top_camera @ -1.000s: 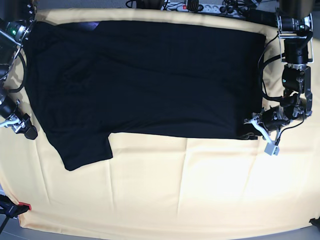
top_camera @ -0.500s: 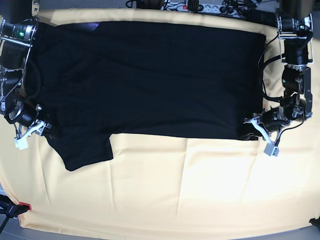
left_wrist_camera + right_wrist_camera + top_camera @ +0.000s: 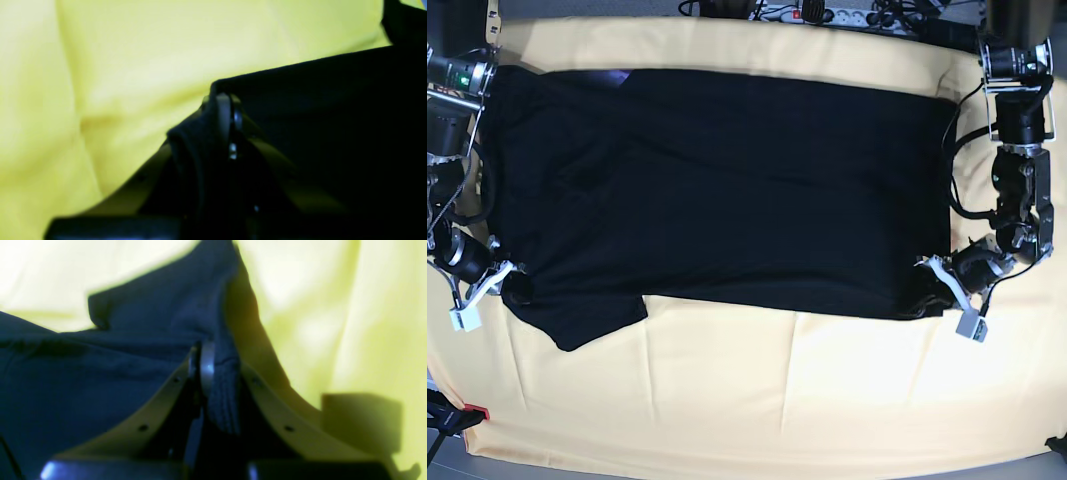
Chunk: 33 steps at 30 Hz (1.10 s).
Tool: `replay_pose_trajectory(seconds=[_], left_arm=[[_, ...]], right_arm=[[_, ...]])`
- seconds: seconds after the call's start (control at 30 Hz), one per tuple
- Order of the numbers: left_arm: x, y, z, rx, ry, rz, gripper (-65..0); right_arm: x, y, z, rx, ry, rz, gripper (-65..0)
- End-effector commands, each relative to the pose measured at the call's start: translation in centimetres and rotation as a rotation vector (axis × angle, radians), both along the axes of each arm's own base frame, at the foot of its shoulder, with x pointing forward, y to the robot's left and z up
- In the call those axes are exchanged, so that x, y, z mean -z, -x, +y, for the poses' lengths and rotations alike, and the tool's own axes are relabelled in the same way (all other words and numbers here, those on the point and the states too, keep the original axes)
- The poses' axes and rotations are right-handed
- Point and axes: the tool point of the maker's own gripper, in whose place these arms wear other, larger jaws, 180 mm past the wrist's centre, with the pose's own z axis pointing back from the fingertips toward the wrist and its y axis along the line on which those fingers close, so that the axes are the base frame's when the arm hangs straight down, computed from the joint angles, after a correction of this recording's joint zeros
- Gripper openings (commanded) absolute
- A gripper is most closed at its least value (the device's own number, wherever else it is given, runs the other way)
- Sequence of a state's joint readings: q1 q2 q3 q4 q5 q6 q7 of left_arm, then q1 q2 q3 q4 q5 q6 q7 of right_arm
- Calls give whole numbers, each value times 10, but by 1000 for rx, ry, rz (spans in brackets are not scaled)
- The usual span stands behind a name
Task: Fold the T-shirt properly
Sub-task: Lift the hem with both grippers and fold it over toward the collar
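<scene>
Overhead, the T-shirt [image 3: 727, 190] has its near edge held up off the yellow cloth [image 3: 777, 400] covering the surface, with the left tool [image 3: 937, 285] at one near corner and the right tool [image 3: 507, 280] at the other. Up close, the left wrist view shows the left tool [image 3: 222, 110] pinching black fabric. Likewise, the right wrist view shows the right tool [image 3: 208, 363] pinching a fold of the shirt.
</scene>
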<state>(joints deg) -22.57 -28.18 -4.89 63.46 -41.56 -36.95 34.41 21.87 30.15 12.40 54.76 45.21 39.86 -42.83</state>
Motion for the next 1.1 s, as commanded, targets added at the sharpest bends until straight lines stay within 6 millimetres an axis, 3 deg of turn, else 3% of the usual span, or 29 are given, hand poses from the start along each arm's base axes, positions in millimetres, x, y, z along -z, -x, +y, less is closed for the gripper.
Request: replay_pose_trajectory(seconds=[0.0,0.13,0.27,0.43,0.67,0.8,1.07], left_arm=[[-33,-13,3,8,16,-92,-650],[-47,-15,-4,52,41,-105,-650],[-40,0,-18,107,137,-8,-650],[-24,23,-22,169,162,114,-650],[-44,56,-27,317,242,188,-650],[-34,71,-22,373,133,258,-650],[-33,79,10,333,59,290,-650]], right_arm=[[-34,-17,-10,16,1,-97,-650],[-41,-18,-5,-13,0,-77,-650],[-45,-7,10,-70,-48,-48,-650],[-44,25,10,-138,52,-31,-650],[-50,66,12,-238,220,-30,-650],[-42,79,1,-249,263,22,-650],[-42,86,-15,-254,324,77,-650]])
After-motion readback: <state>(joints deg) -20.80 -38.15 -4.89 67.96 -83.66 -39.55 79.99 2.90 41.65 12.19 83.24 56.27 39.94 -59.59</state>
